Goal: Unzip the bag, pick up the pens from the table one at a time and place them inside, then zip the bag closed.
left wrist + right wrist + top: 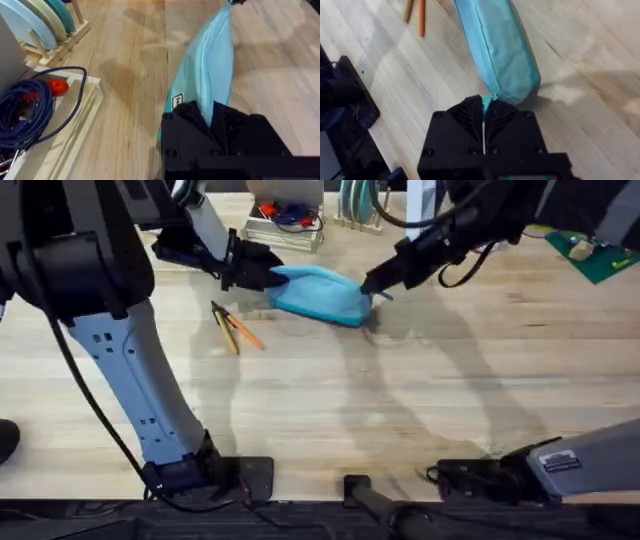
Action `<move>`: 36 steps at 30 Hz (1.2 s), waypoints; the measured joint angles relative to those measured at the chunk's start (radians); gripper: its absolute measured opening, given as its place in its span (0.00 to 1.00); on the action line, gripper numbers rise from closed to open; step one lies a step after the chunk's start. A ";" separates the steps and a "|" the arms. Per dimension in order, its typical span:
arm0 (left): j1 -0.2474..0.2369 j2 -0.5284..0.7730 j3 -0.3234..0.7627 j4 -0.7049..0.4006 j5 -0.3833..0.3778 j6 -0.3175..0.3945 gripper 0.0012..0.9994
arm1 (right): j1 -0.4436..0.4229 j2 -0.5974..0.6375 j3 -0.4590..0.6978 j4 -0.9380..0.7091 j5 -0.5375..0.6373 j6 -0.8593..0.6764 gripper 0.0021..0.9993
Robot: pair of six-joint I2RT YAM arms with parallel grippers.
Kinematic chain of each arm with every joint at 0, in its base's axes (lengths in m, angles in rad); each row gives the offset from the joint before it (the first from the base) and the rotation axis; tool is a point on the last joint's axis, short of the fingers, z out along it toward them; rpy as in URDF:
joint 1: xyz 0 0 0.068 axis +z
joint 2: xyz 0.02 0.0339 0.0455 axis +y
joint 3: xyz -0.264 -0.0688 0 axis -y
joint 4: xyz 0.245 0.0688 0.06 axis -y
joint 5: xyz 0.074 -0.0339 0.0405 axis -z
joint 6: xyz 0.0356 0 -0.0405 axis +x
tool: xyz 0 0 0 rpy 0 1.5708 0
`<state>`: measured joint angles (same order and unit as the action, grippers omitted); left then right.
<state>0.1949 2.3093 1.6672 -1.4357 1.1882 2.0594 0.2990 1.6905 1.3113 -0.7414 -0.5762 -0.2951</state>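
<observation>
The light-blue bag [318, 293] lies on the table [400, 400], stretched between both grippers. My left gripper [262, 272] is shut on the bag's left end, and the left wrist view shows the black fingers [190, 125] clamped on the fabric of the bag [210, 65]. At the right end, my right gripper [375, 288] is shut on a small teal tab [485, 102] of the bag [495, 45]. Two pens [232, 328], one orange and one yellowish, lie side by side on the table just left of and in front of the bag, and their ends [417, 12] also show in the right wrist view.
A wooden tray [285, 225] with a coiled blue cable [25, 107] stands behind the bag. Beside it is a rack of plates [45, 22]. A green board [600, 258] lies at the far right. The near half of the table is bare wood.
</observation>
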 joint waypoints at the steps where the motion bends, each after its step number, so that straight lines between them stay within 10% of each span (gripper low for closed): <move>1: 0.000 0.000 0.000 0.000 0.001 0.000 0.04 | 0.000 0.000 0.005 0.000 0.000 0.000 0.03; 36: 0.004 0.000 0.000 0.001 -0.001 0.000 0.04 | 0.126 0.013 0.020 0.154 0.030 0.002 0.03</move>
<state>0.1989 2.3093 1.6672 -1.4349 1.1870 2.0594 0.4252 1.7030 1.3312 -0.5870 -0.5461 -0.2932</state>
